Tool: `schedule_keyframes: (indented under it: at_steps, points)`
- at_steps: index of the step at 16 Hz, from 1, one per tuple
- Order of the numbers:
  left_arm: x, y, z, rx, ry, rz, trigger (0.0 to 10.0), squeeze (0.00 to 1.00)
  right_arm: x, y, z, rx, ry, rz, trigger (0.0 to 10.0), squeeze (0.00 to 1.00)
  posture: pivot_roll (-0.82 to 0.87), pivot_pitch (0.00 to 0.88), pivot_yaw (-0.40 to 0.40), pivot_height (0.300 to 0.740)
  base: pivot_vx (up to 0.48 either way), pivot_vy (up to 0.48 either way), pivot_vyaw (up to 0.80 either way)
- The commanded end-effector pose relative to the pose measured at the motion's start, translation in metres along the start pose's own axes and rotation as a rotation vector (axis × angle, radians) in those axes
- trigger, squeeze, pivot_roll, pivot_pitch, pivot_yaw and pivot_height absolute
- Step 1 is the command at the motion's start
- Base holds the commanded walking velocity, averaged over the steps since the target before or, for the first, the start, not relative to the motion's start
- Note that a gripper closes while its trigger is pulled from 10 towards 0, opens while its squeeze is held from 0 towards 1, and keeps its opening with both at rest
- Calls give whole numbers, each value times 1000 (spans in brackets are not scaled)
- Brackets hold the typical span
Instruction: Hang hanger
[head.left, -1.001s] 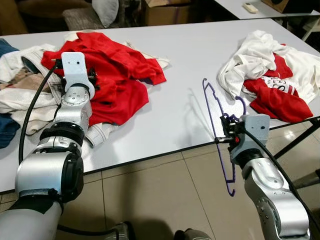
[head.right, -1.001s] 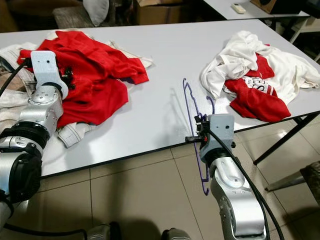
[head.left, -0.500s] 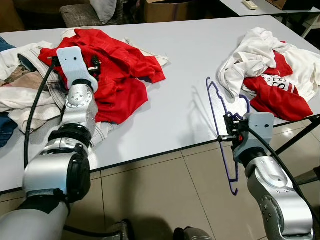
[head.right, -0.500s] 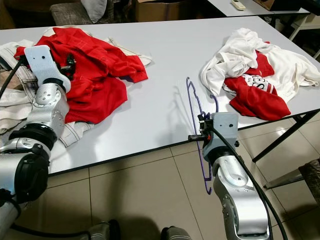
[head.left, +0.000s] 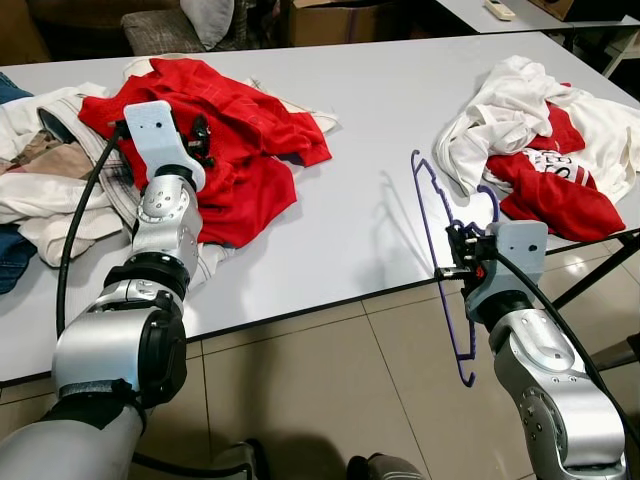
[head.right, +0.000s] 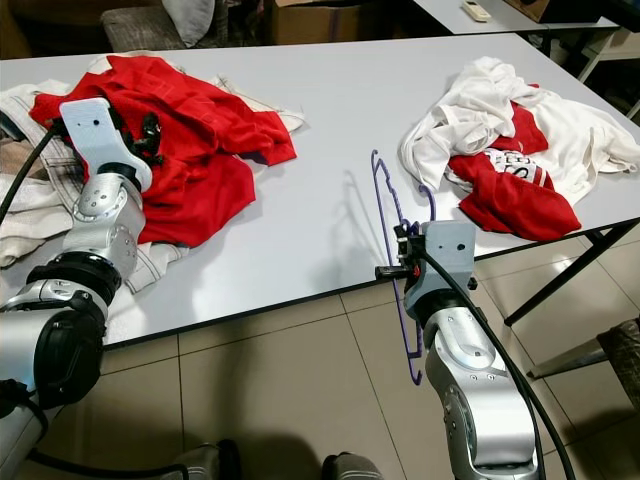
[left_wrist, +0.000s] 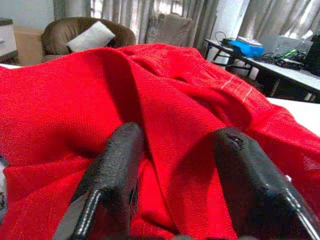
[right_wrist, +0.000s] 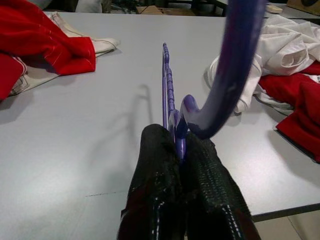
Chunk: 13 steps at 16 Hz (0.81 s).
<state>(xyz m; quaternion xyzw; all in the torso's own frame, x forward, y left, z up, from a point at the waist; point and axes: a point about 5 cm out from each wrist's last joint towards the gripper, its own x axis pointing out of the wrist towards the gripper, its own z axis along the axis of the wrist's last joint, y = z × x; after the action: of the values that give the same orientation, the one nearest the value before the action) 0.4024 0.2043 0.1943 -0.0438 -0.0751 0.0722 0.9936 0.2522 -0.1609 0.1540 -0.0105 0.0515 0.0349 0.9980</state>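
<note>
A thin purple plastic hanger (head.left: 440, 262) was held upright at the near edge of the smooth white table (head.left: 360, 130), one ridged shoulder bar rising over the tabletop and the other hanging below the edge above the tiled floor (head.left: 330, 400). It was clamped near its curved hook between the closed, textured black fingers of the right gripper (right_wrist: 178, 150). The left gripper (left_wrist: 175, 165) was pressed into a crumpled red knit garment (head.left: 225, 130), its fingers (left_wrist: 117, 160) spread apart with a fold of the fabric between them. Pale, creased clothes (head.left: 50, 170) were piled at the table's left end. On the right, a rumpled heap of white and red garments (head.left: 545, 140) was seen.
</note>
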Motion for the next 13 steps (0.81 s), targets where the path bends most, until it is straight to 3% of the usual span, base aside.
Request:
schedule_keyframes:
  at_steps: [1, 7, 13]
  points:
    - [-1, -4, -6, -18, 38, -20, 0, 0, 0, -1, 0, -8, 6, 0, 10000, 0, -306, 84, -44, 740, 0, 0, 0]
    - [0, -10, -10, -49, 84, -51, 0, 0, 1, 0, 1, -11, 6, 5, 10000, 0, -310, 87, -38, 740, 0, 0, 0]
    - [1, -23, -7, -158, 73, -141, 0, 0, 1, -1, 1, -7, 4, -2, 10000, 0, -312, 88, -31, 740, 0, 0, 0]
